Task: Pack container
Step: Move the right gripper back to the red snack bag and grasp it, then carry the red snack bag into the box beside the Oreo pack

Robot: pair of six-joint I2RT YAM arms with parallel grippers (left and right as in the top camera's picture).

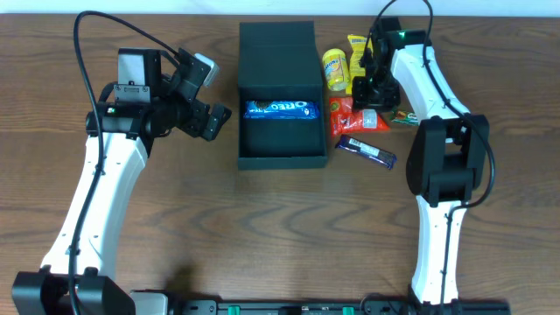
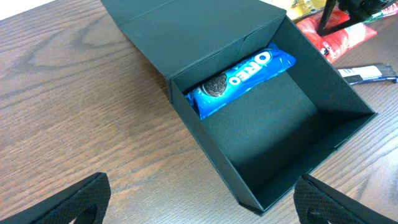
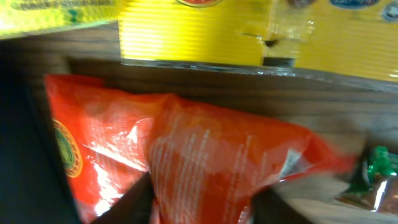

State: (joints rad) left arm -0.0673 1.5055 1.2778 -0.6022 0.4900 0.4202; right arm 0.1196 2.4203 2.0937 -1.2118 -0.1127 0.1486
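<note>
The black container [image 1: 280,140] stands open at the table's middle, with its flap lid [image 1: 278,48] lying back. A blue Oreo packet [image 1: 280,109] lies inside against the far wall, and it also shows in the left wrist view [image 2: 242,74] inside the container [image 2: 267,143]. My left gripper [image 1: 210,118] is open and empty just left of the box, with its fingers spread wide in the left wrist view [image 2: 199,186]. My right gripper [image 1: 367,94] is down on a red snack packet [image 1: 352,115]. In the right wrist view its fingers [image 3: 205,202] pinch a raised fold of the red packet [image 3: 205,155].
Right of the box lie a yellow round packet [image 1: 335,68], a yellow flat packet [image 1: 357,45], a dark purple bar [image 1: 367,151] and a small green-wrapped item [image 1: 404,116]. The yellow packet [image 3: 249,31] lies just beyond the red one. The table is brown wood.
</note>
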